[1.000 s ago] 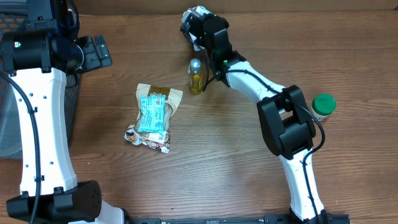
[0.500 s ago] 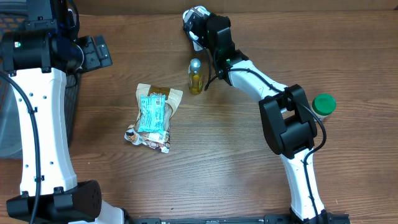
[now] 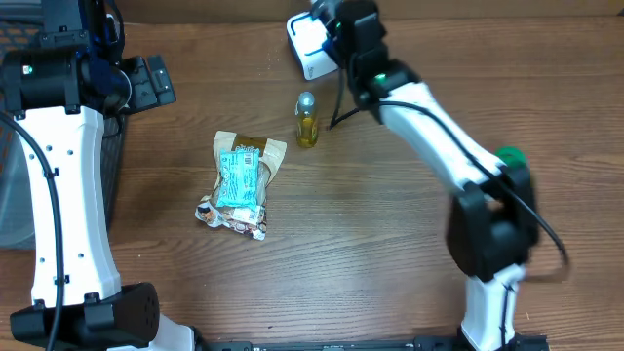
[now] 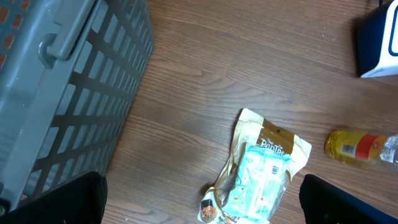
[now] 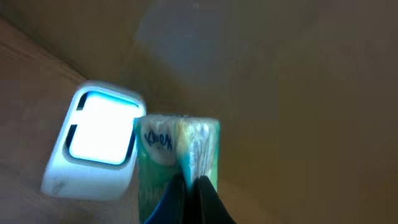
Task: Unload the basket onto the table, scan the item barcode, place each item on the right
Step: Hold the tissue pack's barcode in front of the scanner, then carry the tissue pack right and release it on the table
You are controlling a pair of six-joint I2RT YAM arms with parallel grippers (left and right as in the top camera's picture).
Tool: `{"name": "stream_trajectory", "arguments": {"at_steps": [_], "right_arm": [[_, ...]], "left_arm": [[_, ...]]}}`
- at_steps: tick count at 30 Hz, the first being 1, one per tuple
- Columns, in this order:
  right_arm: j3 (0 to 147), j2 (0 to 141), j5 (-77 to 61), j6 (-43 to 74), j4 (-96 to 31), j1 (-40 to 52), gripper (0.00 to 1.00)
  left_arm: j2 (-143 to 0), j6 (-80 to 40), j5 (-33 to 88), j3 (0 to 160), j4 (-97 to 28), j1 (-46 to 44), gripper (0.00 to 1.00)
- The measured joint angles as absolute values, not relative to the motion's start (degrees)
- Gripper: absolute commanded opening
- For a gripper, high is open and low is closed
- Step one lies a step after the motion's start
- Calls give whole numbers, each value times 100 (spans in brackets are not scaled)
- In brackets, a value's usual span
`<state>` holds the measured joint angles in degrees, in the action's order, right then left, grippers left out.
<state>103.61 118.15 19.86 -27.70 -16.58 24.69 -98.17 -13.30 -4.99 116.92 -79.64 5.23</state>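
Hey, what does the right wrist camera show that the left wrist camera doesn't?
Only the right wrist view shows the tissue pack, pinched in the shut right jaws, and the lit window of the scanner. Only the left wrist view shows the basket, the snack pack, the bottle and the left jaws, wide open and empty. Both show the scanner: nearly whole in the right wrist view, only a corner at the upper right edge of the left wrist view.
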Motion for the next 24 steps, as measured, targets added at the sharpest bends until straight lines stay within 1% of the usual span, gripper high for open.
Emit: {"name": "stream_trajectory", "arguments": {"at_steps": [3, 5, 8, 11, 14, 20, 22, 23, 24], "right_arm": [[10396, 11111, 2045, -1717, -3293, 2331, 4], [10436, 10906, 2071, -1166, -4217, 2241, 4], [10436, 10881, 2034, -198, -5791, 2097, 4], [10193, 11017, 1881, 600, -6779, 1970, 4], [9712, 11109, 1789, 1129, -7179, 1870, 4], [8919, 11172, 1697, 1594, -7240, 1621, 5], [8777, 11172, 1684, 1649, -7155, 1529, 9], [8718, 11172, 1678, 1669, -7087, 1474, 23], [8667, 11172, 1673, 1682, -7015, 1409, 32]], "left_arm": [[-9817, -1330, -499, 11692, -7964, 523, 99], [-9817, -1330, -502, 11692, -7964, 523, 100], [-9817, -1330, -499, 11692, -7964, 523, 100], [-9817, -1330, -499, 11692, -7961, 523, 100], [-9817, -1330, -502, 11692, -7964, 523, 100], [-9817, -1330, -502, 11692, -7964, 523, 100], [-9817, -1330, -502, 11692, -7964, 523, 99], [-9817, -1332, -502, 11692, -7961, 523, 100], [-9817, -1330, -499, 11692, -7964, 523, 100]]}}
